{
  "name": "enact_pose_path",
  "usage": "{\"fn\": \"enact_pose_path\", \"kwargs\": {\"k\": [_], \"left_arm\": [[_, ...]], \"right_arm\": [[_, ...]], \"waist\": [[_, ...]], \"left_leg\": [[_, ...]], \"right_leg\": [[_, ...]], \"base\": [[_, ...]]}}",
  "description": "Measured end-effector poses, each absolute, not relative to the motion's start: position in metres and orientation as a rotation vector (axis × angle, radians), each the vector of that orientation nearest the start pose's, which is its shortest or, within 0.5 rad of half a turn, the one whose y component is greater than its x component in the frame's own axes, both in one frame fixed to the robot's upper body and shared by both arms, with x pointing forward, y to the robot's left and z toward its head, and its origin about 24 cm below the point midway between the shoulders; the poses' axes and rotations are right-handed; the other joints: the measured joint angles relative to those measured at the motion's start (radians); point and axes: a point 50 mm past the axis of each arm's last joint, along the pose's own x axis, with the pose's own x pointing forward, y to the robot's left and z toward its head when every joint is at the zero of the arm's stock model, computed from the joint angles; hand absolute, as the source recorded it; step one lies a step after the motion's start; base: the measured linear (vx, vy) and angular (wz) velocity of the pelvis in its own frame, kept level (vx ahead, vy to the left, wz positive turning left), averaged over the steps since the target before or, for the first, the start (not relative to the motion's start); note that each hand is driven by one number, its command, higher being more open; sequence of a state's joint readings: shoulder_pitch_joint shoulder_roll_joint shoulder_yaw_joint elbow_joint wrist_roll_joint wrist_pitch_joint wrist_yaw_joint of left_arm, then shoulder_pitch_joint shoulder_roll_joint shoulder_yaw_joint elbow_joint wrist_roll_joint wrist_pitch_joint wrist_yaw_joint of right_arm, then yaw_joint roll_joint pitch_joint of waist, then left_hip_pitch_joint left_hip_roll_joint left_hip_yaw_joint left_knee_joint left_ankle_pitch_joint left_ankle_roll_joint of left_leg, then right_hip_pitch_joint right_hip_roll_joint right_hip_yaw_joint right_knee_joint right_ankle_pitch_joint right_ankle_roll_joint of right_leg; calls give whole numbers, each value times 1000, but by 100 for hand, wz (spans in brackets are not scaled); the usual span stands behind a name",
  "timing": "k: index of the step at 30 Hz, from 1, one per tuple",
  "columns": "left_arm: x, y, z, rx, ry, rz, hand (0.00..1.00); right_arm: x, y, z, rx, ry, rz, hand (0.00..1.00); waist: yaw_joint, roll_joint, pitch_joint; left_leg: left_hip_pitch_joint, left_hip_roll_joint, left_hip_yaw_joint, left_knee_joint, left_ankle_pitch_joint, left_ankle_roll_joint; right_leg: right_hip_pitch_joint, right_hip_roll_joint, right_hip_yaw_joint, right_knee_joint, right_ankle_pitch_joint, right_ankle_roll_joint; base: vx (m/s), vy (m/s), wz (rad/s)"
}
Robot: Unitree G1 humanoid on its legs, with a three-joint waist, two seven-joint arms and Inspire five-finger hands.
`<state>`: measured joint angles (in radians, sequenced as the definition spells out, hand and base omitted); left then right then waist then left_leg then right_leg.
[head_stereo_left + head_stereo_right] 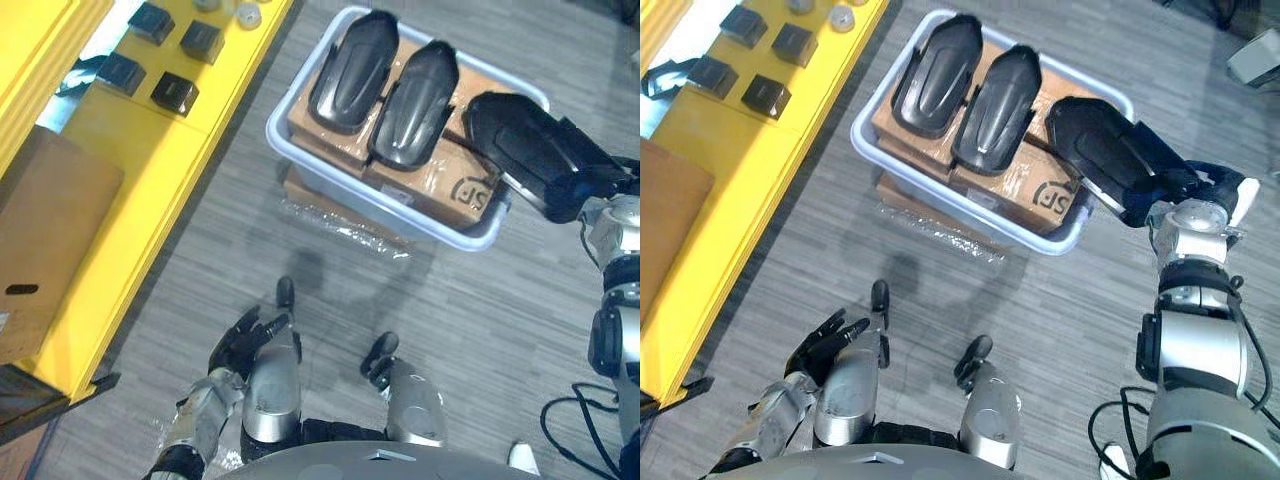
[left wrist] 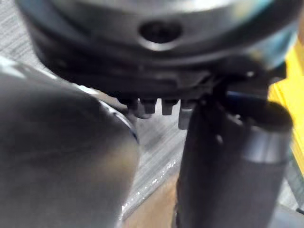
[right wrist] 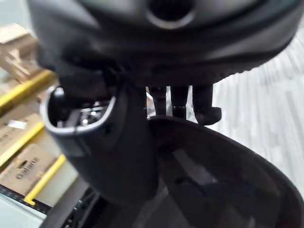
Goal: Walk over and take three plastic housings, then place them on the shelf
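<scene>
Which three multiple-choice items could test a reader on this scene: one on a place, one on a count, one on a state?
1. Where do the small black blocks lie?
A. in the bin
B. on the yellow shelf
C. on the floor

2. How many housings show in all?
A. one
B. three
C. five

3. How is the right hand?
A. open, holding nothing
B. shut, holding nothing
C. shut on a housing

Answers:
1 B: the blocks sit on the yellow top at the robot's left.
2 B: two lie on the boxes in the bin, and one is in the hand.
3 C: in the right wrist view its fingers curl over the housing's edge.
</scene>
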<state>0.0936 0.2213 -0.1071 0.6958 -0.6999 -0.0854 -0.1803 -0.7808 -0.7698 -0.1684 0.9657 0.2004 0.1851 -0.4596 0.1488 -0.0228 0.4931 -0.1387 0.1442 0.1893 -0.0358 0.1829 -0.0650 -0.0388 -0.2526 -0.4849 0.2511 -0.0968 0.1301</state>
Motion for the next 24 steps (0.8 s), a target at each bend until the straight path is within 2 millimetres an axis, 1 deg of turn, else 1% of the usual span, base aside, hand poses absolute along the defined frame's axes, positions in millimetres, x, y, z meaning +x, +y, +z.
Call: {"fn": "enact_pose_path", "kwargs": {"k": [2, 4, 5, 6, 8, 10, 11, 12, 13, 14, 16, 17, 19, 20, 23, 24], "left_arm": [[161, 206, -108, -462, 642, 112, 100], [155, 209, -110, -464, 672, 111, 100], [156, 207, -109, -480, 672, 105, 100], [159, 200, -107, -527, 654, 83, 100], [168, 186, -101, -644, 622, 33, 100], [175, 165, -95, -741, 606, -57, 100], [177, 159, -94, -757, 608, -85, 100], [182, 148, -91, -774, 618, -138, 100], [183, 144, -91, -786, 633, -160, 100], [192, 127, -87, -812, 659, -242, 100], [197, 117, -84, -829, 678, -290, 100], [201, 105, -81, -874, 706, -333, 100], [207, 90, -74, -931, 739, -399, 100], [213, 77, -68, -975, 760, -442, 100], [219, 61, -60, -1023, 797, -489, 100], [221, 52, -58, -1045, 822, -501, 100]], "right_arm": [[320, -391, 156, -280, 126, -997, 0], [316, -382, 138, -292, 130, -992, 0], [315, -381, 135, -306, 134, -989, 0], [315, -376, 130, -320, 130, -973, 0], [319, -364, 129, -347, 108, -945, 0], [319, -346, 121, -380, 78, -896, 0], [320, -342, 120, -394, 67, -881, 0], [324, -330, 121, -398, 43, -850, 0], [325, -325, 121, -410, 35, -835, 0], [330, -312, 121, -429, 17, -784, 0], [331, -307, 119, -444, 17, -761, 0], [330, -302, 116, -476, 11, -741, 0], [334, -285, 110, -491, 5, -676, 0], [335, -275, 108, -504, -11, -635, 0], [336, -262, 105, -519, -37, -577, 0], [336, -254, 104, -536, -53, -536, 0]], "waist": [[-16, -14, -32], [-24, -36, -103], [-25, -39, -121], [-26, -40, -151], [-34, -39, -169], [-49, -38, -226], [-52, -37, -235], [-58, -32, -253], [-63, -30, -262], [-74, -27, -283], [-77, -25, -286], [-80, -26, -296], [-97, -28, -314], [-102, -27, -317], [-107, -27, -318], [-110, -29, -323]], "left_leg": [[35, -6, 2, -48, 15, 0], [45, -12, 19, -49, 10, 3], [48, -15, 24, -49, 10, 4], [52, -17, 33, -49, 10, 4], [81, -21, 48, -50, 10, 4], [87, -21, 61, -54, 9, 4], [92, -18, 67, -54, 6, 2], [98, -9, 80, -54, 0, 0], [98, -6, 82, -54, 0, 0], [102, 8, 94, -54, -3, -4], [113, 15, 98, -54, -8, -9], [113, 20, 100, -54, -11, -10], [113, 24, 111, -54, -15, -11], [113, 24, 120, -54, -18, -12], [113, 23, 133, -54, -20, -12], [113, 23, 142, -54, -18, -13]], "right_leg": [[26, 7, -3, -30, 7, 8], [54, 10, -5, -78, 20, 15], [61, 10, -6, -91, 26, 17], [76, 13, -5, -121, 39, 20], [114, 15, -3, -159, 56, 23], [131, 24, -2, -196, 73, 23], [134, 27, 3, -204, 78, 21], [135, 31, 14, -212, 84, 18], [136, 35, 15, -219, 89, 15], [139, 50, 25, -241, 104, 9], [152, 60, 28, -254, 112, 5], [156, 67, 28, -269, 121, 3], [156, 75, 40, -292, 136, 2], [156, 76, 49, -306, 148, 2], [153, 76, 57, -319, 158, 5], [150, 77, 65, -327, 168, 2]], "base": [[112, -33, -1], [127, -26, -3], [130, -21, -3], [102, -15, -10], [57, -12, -11], [7, -16, -12], [-10, -13, -27], [-29, 0, -23], [-69, -7, -30], [-68, -13, -21], [-72, -20, -14], [-91, -9, -9], [-96, 8, -19], [-73, 23, -21], [-37, 19, -15], [-10, 11, -20]]}}
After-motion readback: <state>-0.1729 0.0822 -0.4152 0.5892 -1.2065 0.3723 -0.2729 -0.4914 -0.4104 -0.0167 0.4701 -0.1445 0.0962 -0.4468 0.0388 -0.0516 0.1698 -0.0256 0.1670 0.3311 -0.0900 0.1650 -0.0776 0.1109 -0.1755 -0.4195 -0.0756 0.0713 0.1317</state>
